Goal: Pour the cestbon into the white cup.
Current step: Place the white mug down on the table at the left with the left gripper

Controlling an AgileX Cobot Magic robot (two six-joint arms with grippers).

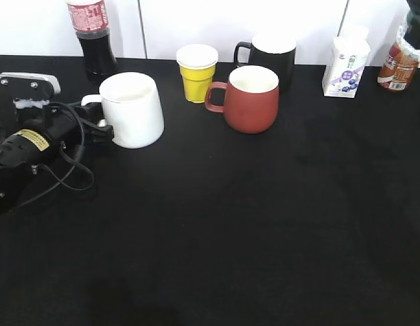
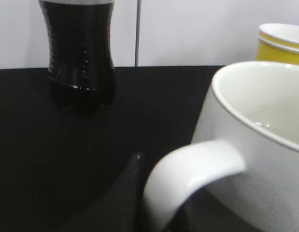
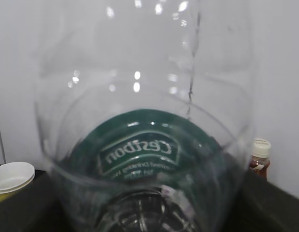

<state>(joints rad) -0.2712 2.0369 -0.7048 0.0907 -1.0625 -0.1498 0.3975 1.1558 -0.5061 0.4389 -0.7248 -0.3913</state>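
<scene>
The white cup [image 1: 132, 109] stands at the left of the black table. My left gripper [image 1: 101, 129] is at its loop handle, and in the left wrist view the handle [image 2: 188, 179] sits right between the dark fingers, so it looks shut on it. The cestbon [image 3: 140, 154] fills the right wrist view: clear plastic with its green label seen through it. My right gripper holds it, and the fingers show as dark blurs on both sides of the bottle. In the exterior view only a dark part of that arm [image 1: 417, 20] shows, at the top right corner.
A cola bottle [image 1: 94, 37] stands behind the white cup. A yellow paper cup [image 1: 197, 73], a red-brown mug [image 1: 252, 98] and a black mug [image 1: 271, 58] stand at the back middle. A milk carton [image 1: 346, 66] and a brown drink bottle [image 1: 399, 64] stand at the back right.
</scene>
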